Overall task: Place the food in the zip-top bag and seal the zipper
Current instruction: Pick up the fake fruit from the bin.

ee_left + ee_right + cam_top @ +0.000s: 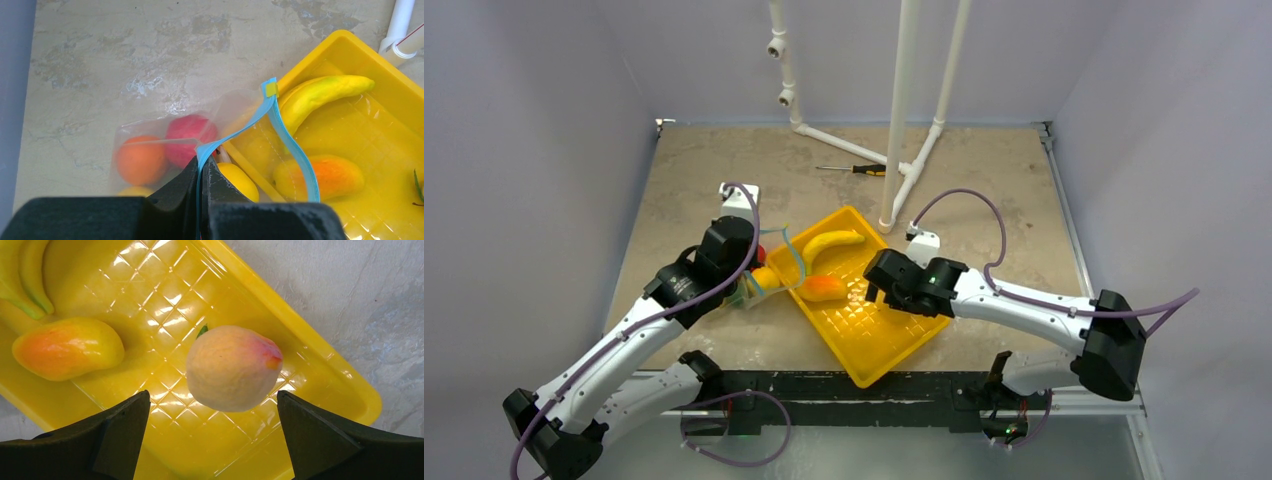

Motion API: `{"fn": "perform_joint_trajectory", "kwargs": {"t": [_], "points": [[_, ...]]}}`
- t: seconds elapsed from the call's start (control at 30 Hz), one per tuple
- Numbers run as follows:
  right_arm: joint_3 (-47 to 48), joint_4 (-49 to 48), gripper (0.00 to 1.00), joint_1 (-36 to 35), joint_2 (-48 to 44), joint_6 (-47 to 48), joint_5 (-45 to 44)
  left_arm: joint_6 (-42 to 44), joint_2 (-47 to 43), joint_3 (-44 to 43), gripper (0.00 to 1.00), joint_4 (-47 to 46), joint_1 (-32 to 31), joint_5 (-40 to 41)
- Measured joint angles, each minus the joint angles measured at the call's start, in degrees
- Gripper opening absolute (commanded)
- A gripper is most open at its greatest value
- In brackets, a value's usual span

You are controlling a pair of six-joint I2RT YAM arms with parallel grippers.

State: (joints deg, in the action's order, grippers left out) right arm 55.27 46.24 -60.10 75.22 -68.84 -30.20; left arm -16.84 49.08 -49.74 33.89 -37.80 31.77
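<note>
The clear zip-top bag (150, 135) lies left of the yellow tray and holds a red apple (189, 135), an orange (141, 159) and yellow lemons (239, 181). My left gripper (203, 167) is shut on the teal-blue zipper strip (295, 150) and holds the mouth open over the tray's edge. In the tray lie a banana (320, 95), an orange mango (67, 347) and a peach-coloured fruit (234, 367). My right gripper (214, 405) is open, its fingers standing either side of the peach-coloured fruit, just short of it. The avocado is not in view.
The yellow gridded tray (879, 340) sits at the table's middle front. A white pipe frame (904, 110) stands behind it, with a black-and-yellow screwdriver (859, 169) beside its base. The table's near edge runs just below the tray.
</note>
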Motion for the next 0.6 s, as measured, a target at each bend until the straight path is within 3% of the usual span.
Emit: {"fn": "perform_joint_trajectory", "kwargs": {"t": [0.6], "points": [[-3.89,-6.43,0.99,1.44,4.31,-0.66,1.86,0.00,0.24,0.00,0.00,0.00,0.00,-0.09]]}}
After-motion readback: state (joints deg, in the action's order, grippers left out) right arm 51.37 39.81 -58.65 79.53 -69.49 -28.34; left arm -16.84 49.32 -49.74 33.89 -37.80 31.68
